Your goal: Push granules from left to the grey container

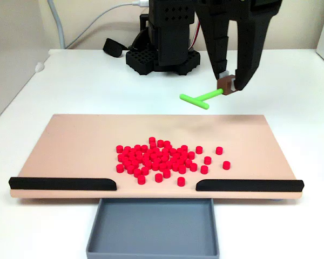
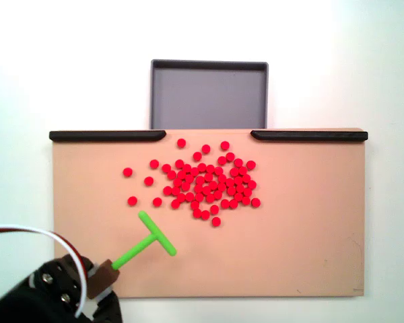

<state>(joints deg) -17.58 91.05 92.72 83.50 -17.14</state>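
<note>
Between our gripper (image 1: 230, 82) fingers: the brown end of the green T-shaped pusher (image 2: 150, 242), clamped, raised off the tan board (image 2: 310, 235) | ahead of the pusher: granules (image 2: 209, 185) clustered mid-board | beyond them: grey container (image 2: 209, 94) past the black strips (image 1: 62, 183)

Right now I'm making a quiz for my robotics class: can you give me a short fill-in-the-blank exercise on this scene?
1. The pincer holds the green ____-shaped pusher.
2. The red granules lie on the tan ____.
3. The grey container holds ____ granules.
4. The gap toward the container opens between two ____ strips.

Missing: T; board; no; black
</note>
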